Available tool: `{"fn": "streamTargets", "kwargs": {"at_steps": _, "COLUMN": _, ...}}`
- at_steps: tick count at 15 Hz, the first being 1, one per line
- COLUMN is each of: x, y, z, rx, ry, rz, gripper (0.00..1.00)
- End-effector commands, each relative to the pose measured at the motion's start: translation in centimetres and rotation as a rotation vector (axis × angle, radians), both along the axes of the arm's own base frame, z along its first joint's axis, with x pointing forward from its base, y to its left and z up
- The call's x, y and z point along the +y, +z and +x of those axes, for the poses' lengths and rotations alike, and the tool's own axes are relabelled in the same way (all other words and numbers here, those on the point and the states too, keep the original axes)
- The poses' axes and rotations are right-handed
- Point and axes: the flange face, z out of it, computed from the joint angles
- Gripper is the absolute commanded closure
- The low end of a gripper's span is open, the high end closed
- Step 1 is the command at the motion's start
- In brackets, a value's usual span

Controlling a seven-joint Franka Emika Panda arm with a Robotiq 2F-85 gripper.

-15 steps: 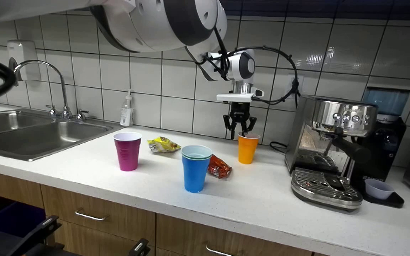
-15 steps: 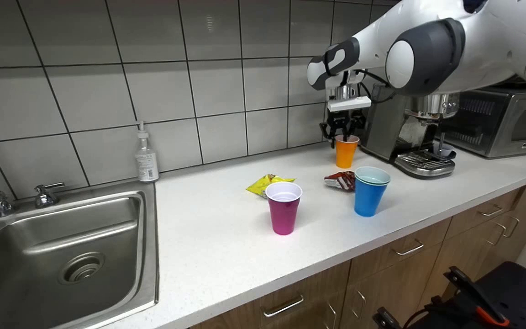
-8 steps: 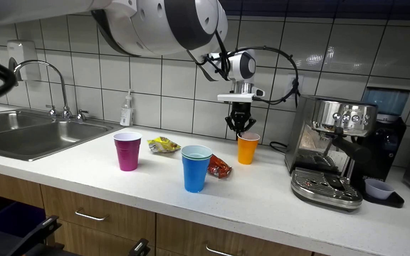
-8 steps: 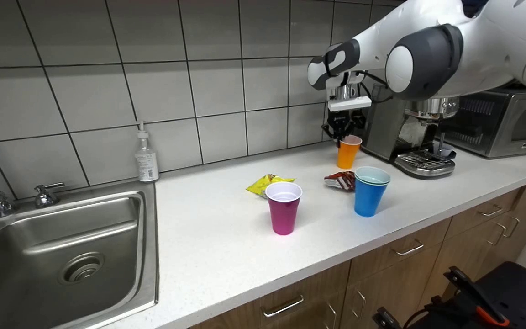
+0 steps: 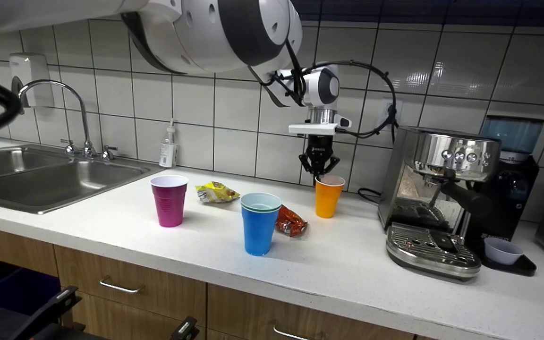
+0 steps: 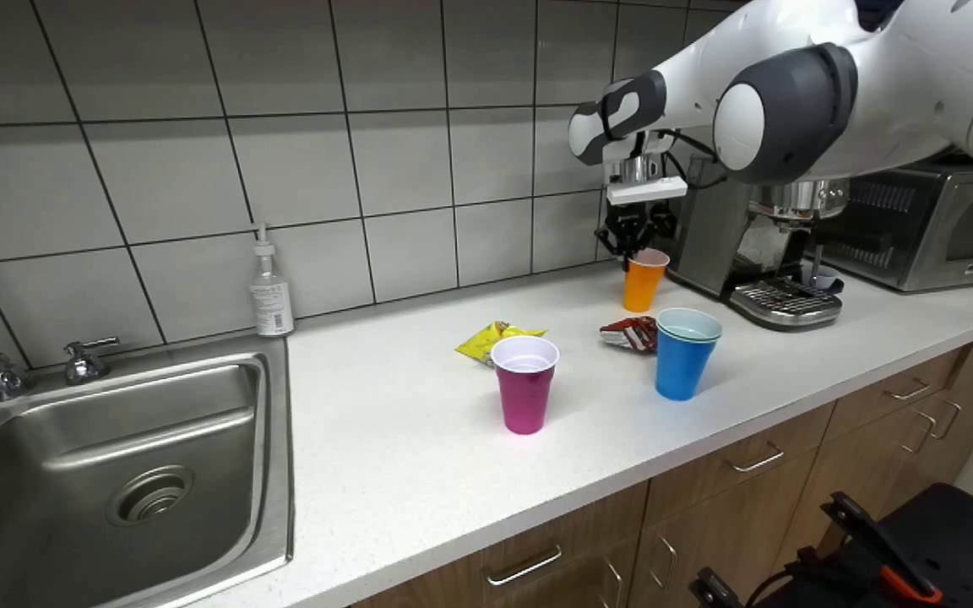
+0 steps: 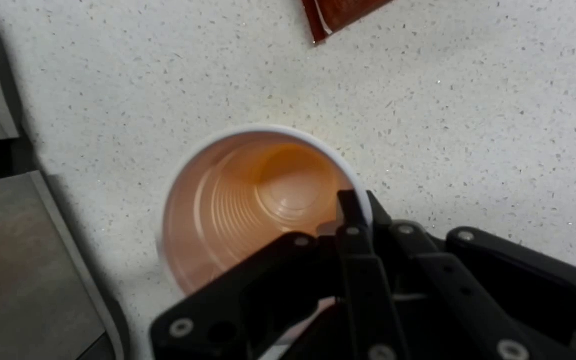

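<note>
My gripper [image 7: 365, 202] is shut on the rim of an orange cup [image 7: 208, 210], at its side nearest the sink. In the wrist view one finger [image 7: 350, 210] reaches inside the cup and the other lies outside its white lip. The cup [image 5: 327, 199] stands on the counter near the tiled wall, leaning very slightly, in both exterior views. The gripper [image 6: 627, 263] points straight down above it. Closest to the cup lies a red snack bag [image 5: 291, 222]; beyond that stands a blue cup stack [image 5: 259, 231].
A coffee machine [image 5: 435, 203] stands close to the orange cup. Towards the sink [image 6: 271, 473] are a magenta cup [image 6: 525, 393] and a yellow snack bag [image 6: 493, 340]. A soap bottle [image 6: 270, 291] stands by the wall. A microwave [image 6: 917, 228] is at the far end.
The gripper's fingers have come together on the orange cup's rim, and the cup has shifted and tilted slightly. Over the last half second nothing visibly moves.
</note>
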Motion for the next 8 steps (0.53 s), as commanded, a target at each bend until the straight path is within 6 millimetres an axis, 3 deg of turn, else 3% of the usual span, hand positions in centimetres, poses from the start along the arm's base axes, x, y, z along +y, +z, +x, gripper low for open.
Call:
{"fn": "streamTargets", "kwargs": {"at_steps": 1, "x": -0.32, "y": 1.76, "z": -0.33, "rx": -0.01, "ry": 0.014, "rz": 0.025, "gripper": 0.99}}
{"fn": "streamTargets", "kwargs": {"at_steps": 8, "x": -0.01, "y": 2.6, "z": -0.79, "rx": -0.001, "ry": 0.053, "rz": 0.025, "gripper": 0.99}}
